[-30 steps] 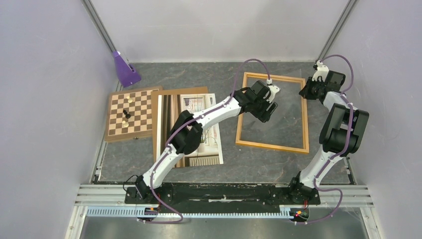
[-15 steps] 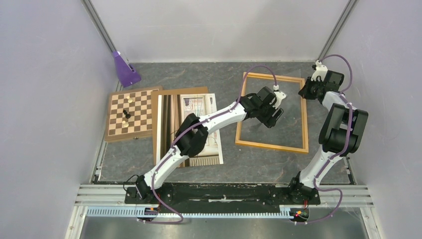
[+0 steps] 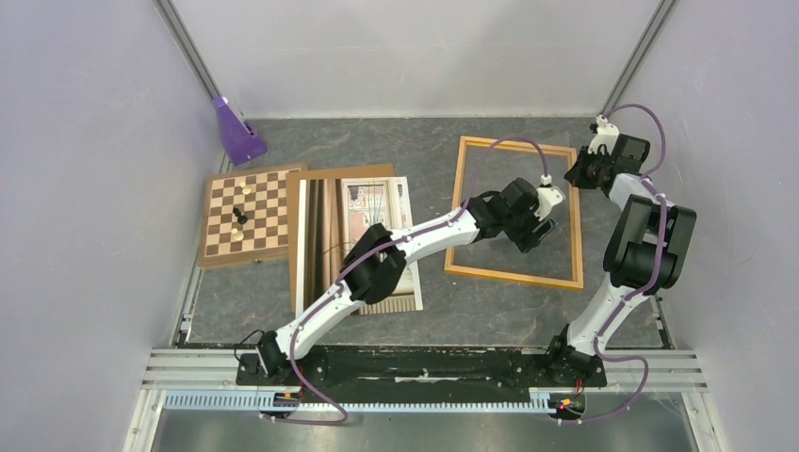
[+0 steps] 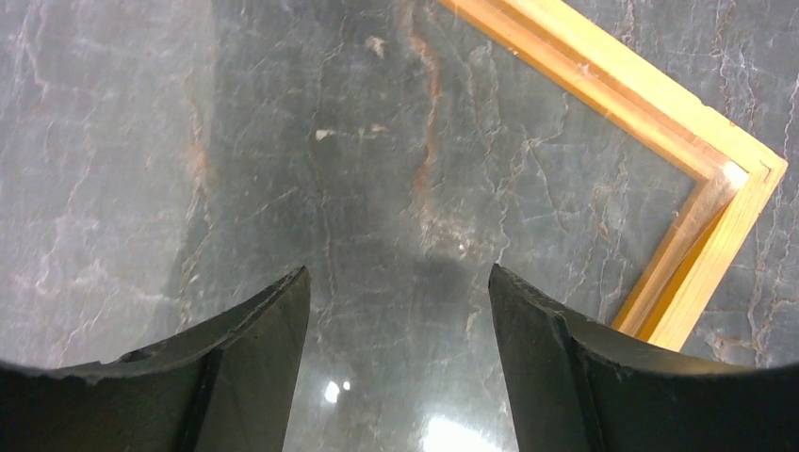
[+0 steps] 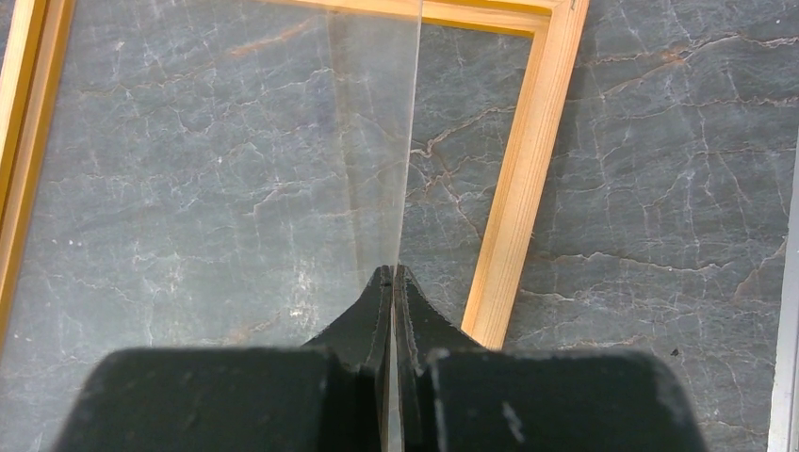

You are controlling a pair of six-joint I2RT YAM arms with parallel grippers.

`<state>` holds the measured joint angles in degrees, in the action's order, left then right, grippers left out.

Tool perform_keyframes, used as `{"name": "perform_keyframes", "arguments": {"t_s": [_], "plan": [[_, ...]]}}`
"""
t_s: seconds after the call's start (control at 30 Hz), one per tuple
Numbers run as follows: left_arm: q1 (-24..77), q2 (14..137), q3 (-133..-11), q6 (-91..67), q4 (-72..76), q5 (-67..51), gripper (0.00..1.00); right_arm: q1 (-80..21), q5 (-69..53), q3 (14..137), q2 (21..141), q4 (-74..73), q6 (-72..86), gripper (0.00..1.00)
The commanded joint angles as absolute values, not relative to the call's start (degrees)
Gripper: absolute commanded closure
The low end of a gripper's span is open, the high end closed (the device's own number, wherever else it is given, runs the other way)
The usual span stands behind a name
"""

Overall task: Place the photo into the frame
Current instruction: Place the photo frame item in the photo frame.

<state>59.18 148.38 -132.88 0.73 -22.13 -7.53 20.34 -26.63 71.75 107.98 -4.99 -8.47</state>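
Observation:
The frame [image 3: 513, 275], light orange wood with thin rails, lies flat at the right of the table with the dark surface showing through it. My left gripper [image 3: 542, 224] hovers over its inside near the right rail, open and empty [image 4: 398, 271]; one frame corner [image 4: 744, 174] shows to its right. My right gripper [image 3: 577, 175] sits at the frame's upper right rail [image 5: 513, 188], shut [image 5: 392, 268] on the edge of a thin clear pane [image 5: 382, 141] that stands tilted over the frame opening. The photo [image 3: 377, 202] lies left of the frame on a brown backing board [image 3: 325, 175], partly hidden by my left arm.
A brown-and-white chessboard [image 3: 247, 215] with a few pieces lies at the left, next to the backing board. A purple stand [image 3: 237, 134] is at the back left corner. Pale lavender walls close in both sides.
My left arm has reached further right across the frame's inside, towards its right rail, still open. The right gripper has hardly moved and stays shut on the clear pane.

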Motion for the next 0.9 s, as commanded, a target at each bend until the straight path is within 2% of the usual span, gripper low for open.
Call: {"name": "perform_keyframes", "arguments": {"t_s": [0.0, 0.87], "plan": [[59.61, 150.50, -136.29, 6.36, -15.52, -5.33, 0.24, 19.78, -25.27, 71.63, 109.03, -3.25, -8.96, 1.00], [60.57, 154.09, -138.80, 1.59, -18.09, -9.52, 0.22, 19.77, -23.69, 71.52, 110.39, -3.42, -9.14, 0.97]]}}
